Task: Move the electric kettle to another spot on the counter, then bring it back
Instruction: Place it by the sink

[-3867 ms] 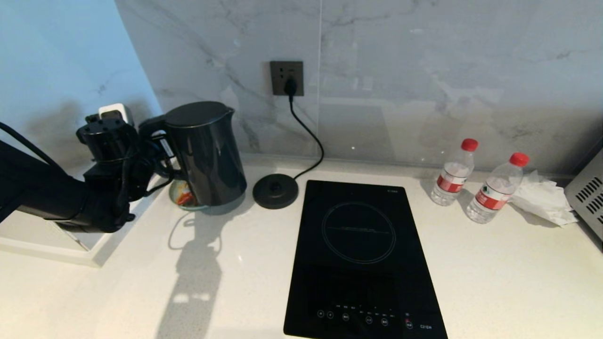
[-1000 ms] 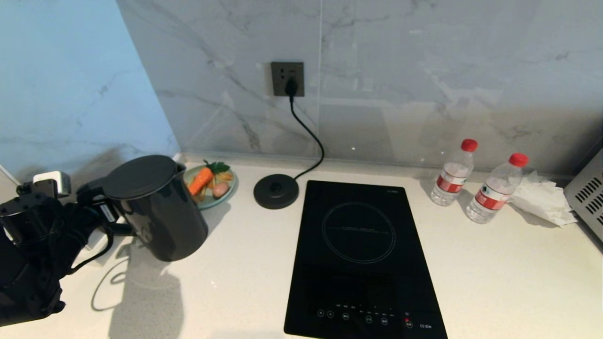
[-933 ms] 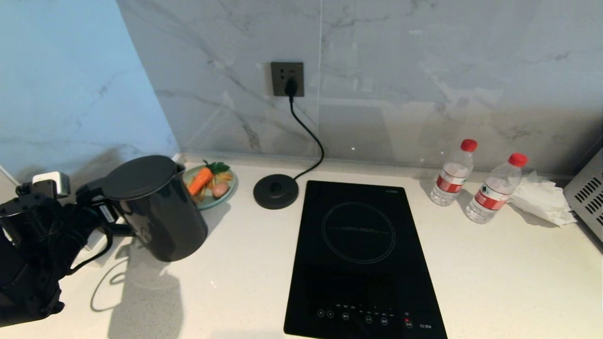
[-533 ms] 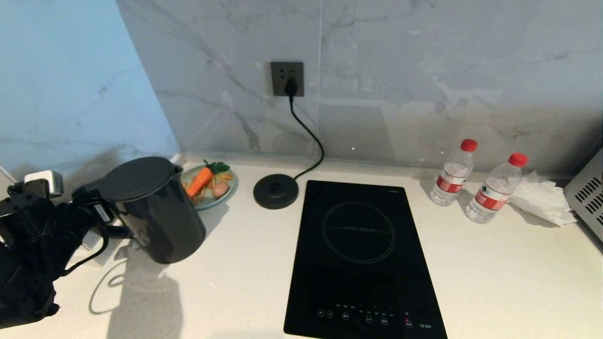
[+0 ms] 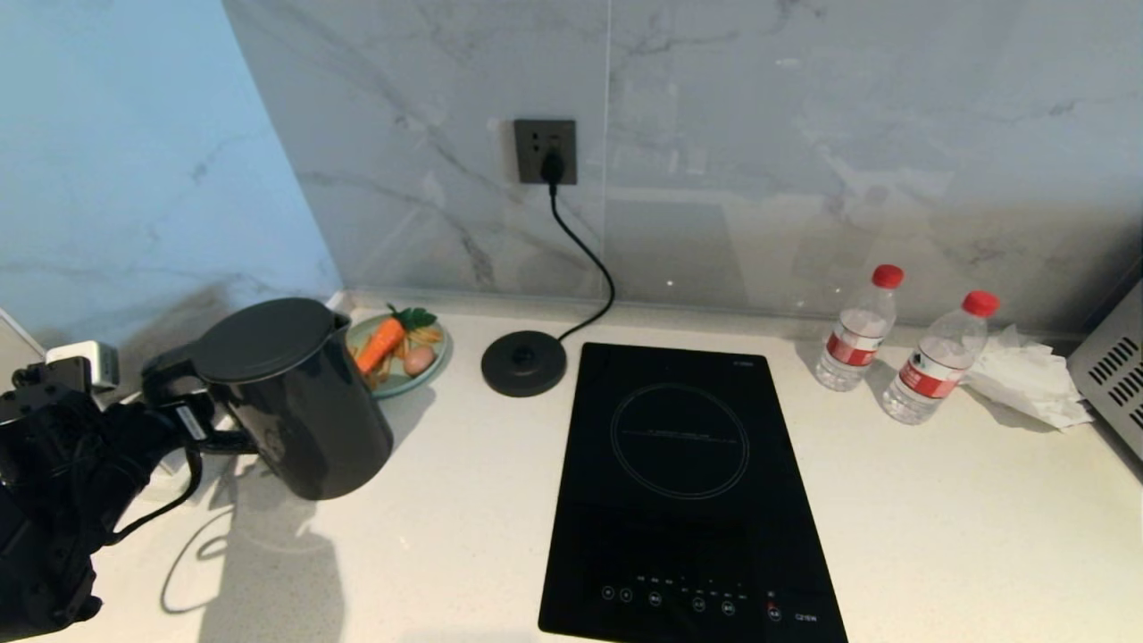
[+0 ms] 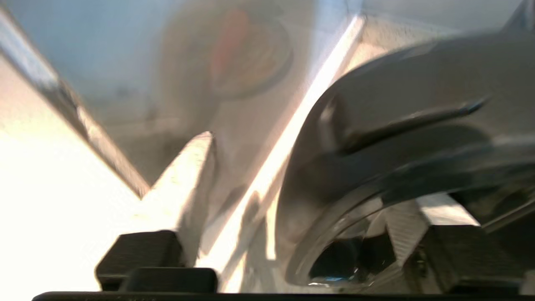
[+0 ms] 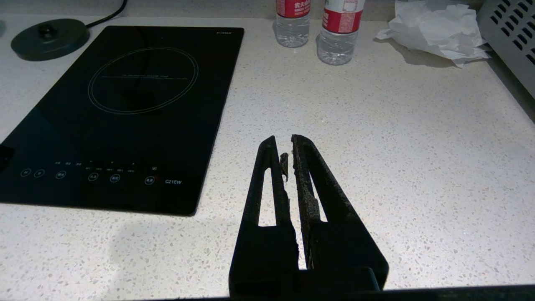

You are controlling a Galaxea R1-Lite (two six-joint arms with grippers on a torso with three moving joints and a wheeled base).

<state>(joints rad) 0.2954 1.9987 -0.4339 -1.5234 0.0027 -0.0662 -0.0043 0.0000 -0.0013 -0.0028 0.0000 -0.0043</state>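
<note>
Left pincer (image 5: 192,420) released, fingers spread either side of electric kettle (image 5: 290,397) handle; kettle upright on counter (image 5: 464,536). Right pincer (image 7: 288,152) clenched, empty, over counter.

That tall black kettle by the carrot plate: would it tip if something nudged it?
Probably, near the top: the electric kettle is tall on a narrow foot. Its glossy wall looks slippery, so the loop handle seems the surer hold. Its weight depends on unseen water.
</note>
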